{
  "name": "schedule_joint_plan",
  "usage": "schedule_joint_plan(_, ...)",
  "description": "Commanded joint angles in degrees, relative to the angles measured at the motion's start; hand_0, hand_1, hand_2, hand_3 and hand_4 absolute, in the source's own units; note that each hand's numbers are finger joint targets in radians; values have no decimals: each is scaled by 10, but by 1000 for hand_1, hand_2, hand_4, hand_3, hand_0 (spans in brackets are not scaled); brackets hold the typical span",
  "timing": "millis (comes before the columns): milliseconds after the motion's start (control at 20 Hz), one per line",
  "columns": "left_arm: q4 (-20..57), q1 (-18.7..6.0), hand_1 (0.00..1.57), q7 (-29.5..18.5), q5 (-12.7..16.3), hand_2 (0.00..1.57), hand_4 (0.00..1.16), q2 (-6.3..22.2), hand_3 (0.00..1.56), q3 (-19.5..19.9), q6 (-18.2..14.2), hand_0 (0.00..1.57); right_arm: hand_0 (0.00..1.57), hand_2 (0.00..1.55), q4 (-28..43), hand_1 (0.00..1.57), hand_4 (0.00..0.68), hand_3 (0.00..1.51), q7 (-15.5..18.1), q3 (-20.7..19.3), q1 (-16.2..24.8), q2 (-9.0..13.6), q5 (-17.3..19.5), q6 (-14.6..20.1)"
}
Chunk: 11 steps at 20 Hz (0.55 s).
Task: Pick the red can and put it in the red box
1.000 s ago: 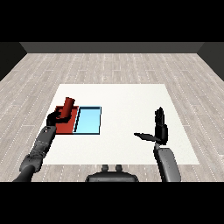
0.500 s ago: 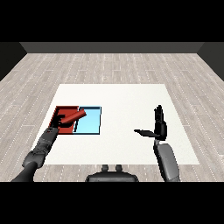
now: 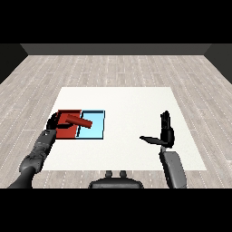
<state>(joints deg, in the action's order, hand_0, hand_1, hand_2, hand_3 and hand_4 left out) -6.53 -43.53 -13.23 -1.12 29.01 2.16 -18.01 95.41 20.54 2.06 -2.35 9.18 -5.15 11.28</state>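
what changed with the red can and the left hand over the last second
The red can, upright in the left hand over the red tray a second ago, now lies tipped on its side, reaching from the red tray across onto the light blue tray. The hand has drawn back to the red tray's left edge. The right hand and both trays stayed put.

One head view looks down and forward across the white table (image 3: 131,104) from its near edge. It takes in all four table corners, with wooden floor (image 3: 118,68) beyond the far edge.
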Motion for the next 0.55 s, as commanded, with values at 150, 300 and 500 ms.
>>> schedule_joint_plan(150,-143,0,0,-212,126,0,0,-37,0,119,28,0,0,0,16,0,0,0,8,20,16,-14,-10,-16)
schedule_joint_plan(300,-210,-26,0,-256,163,0,0,-84,0,135,92,0,0,0,21,0,0,0,5,30,13,-17,-27,-37)
schedule_joint_plan(500,-290,30,0,-288,189,0,0,-138,0,120,169,0,0,0,3,0,0,0,16,19,24,-6,-71,-87)
